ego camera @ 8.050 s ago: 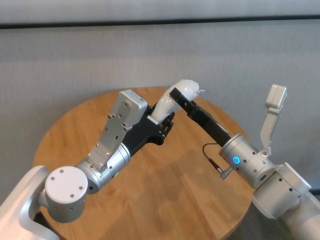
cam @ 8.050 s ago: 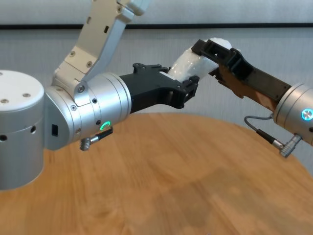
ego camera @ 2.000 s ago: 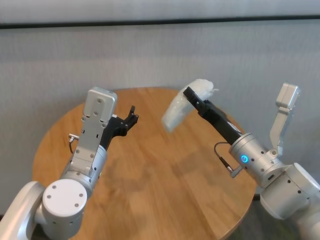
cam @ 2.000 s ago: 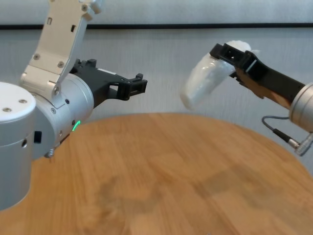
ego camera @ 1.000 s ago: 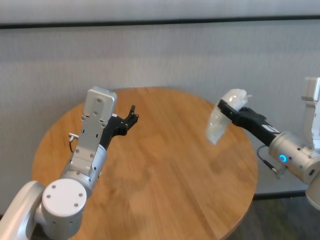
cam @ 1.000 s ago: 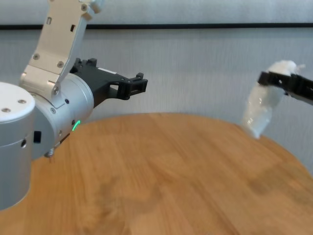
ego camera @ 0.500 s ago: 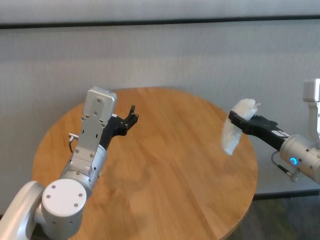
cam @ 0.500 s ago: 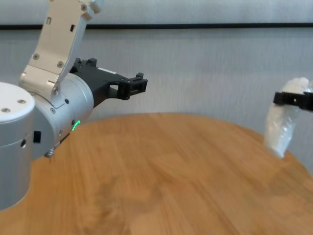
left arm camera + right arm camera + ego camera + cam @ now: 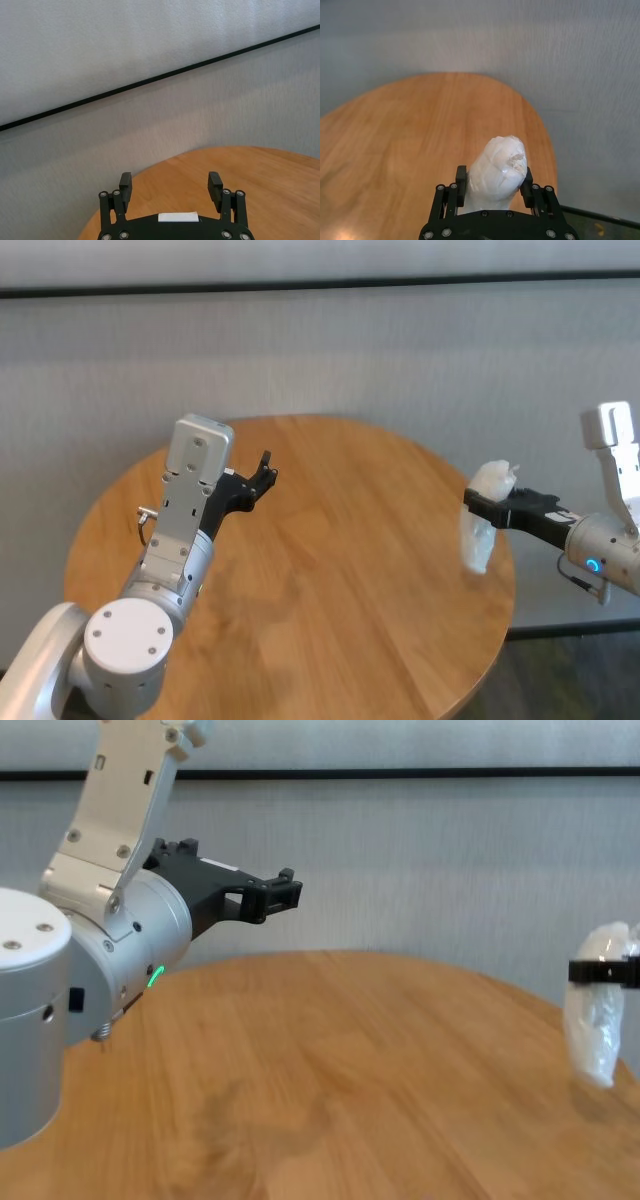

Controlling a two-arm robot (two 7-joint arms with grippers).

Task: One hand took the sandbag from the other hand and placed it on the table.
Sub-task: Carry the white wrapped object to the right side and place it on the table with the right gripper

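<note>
- The right gripper (image 9: 478, 502), on a blue-lit wrist, clamps the upper end of the sandbag (image 9: 481, 529) at the table's (image 9: 330, 580) right edge.
- The white sandbag hangs upright from the fingers, its lower end just over the table's rim.
- The left gripper (image 9: 264, 471), empty with fingers apart, is raised over the table's far left part, well apart from the sandbag.

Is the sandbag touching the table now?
Apart. In the chest view the sandbag hangs from the right tool.
</note>
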